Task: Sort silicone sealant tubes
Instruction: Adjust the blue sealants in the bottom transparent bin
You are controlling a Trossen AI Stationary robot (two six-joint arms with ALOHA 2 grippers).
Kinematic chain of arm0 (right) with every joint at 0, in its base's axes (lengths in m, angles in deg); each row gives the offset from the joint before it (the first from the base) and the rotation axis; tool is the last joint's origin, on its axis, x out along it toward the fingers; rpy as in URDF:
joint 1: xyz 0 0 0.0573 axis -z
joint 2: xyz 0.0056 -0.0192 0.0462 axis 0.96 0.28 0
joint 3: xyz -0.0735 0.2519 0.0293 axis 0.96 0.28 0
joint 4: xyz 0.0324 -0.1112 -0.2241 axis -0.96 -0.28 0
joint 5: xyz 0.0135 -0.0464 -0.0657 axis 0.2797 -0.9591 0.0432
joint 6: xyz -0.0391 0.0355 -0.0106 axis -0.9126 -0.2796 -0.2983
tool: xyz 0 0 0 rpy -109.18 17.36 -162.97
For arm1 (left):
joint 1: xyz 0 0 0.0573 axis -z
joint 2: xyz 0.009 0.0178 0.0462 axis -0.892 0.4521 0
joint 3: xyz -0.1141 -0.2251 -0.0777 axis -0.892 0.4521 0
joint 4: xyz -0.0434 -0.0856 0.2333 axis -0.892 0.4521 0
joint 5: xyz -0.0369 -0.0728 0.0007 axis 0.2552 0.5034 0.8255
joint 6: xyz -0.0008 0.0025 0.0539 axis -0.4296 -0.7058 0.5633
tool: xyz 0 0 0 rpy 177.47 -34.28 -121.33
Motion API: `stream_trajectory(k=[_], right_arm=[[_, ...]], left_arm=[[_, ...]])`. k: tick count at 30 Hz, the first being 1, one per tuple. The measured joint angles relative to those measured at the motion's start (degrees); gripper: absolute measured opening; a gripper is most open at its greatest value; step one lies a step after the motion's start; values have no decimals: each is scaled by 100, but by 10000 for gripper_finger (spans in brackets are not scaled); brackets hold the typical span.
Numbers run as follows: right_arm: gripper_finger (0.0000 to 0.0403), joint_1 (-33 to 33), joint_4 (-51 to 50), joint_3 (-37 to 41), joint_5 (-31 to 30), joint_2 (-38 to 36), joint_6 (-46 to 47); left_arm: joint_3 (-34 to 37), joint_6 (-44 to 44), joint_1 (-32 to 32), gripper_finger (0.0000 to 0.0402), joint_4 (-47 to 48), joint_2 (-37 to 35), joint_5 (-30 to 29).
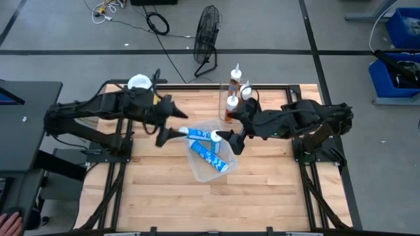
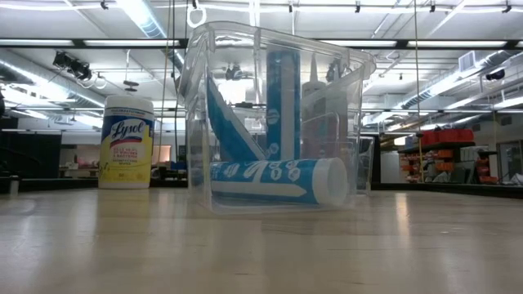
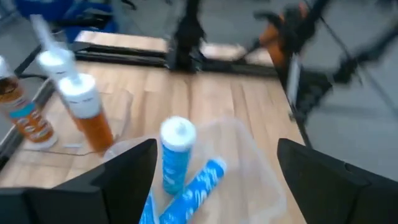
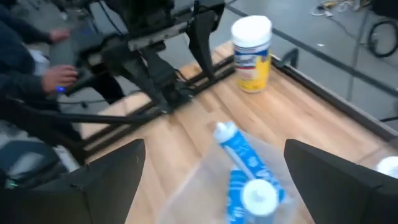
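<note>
A clear plastic bin [image 1: 211, 176] stands mid-table and holds three blue sealant tubes. In the low view one tube lies on the bin's floor [image 2: 270, 181], one leans [image 2: 229, 122] and one stands upright [image 2: 281, 98]. Three orange tubes [image 1: 231, 108] stand nozzle-up in a second clear bin [image 1: 223, 92] at the far middle. They also show in the left wrist view [image 3: 93, 115]. My left gripper [image 1: 172, 124] is open at the blue bin's left side. My right gripper [image 1: 237, 134] is open at its right side. Neither holds anything.
A yellow canister with a white lid [image 1: 139, 83] stands at the table's far left, and also shows in the low view [image 2: 127, 140]. A person's hand [image 4: 59, 78] shows beyond the table's left side. The near half of the table [image 1: 216, 203] is bare wood.
</note>
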Motion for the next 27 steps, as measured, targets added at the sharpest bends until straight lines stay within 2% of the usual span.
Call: stream_trajectory(k=[4, 10, 16, 22, 27], right_arm=[[387, -193, -91, -1, -280, -36, 484], [387, -542, -473, -1, -686, -36, 1129], [385, -921, -852, -1, -946, -36, 1374], [371, -1226, -1266, -1, -1133, -31, 1845], [361, -1409, -1324, -1, -1347, -8, 1927]], left_arm=[[-200, 777, 300, 321, 455, 198, 10], [-210, 1496, 424, 301, 583, 796, -20], [-208, 1994, 559, 298, 1252, 1714, 197], [-210, 2631, 690, 298, 1215, 2410, 260], [-210, 2914, 681, 298, 1312, 2690, 223]])
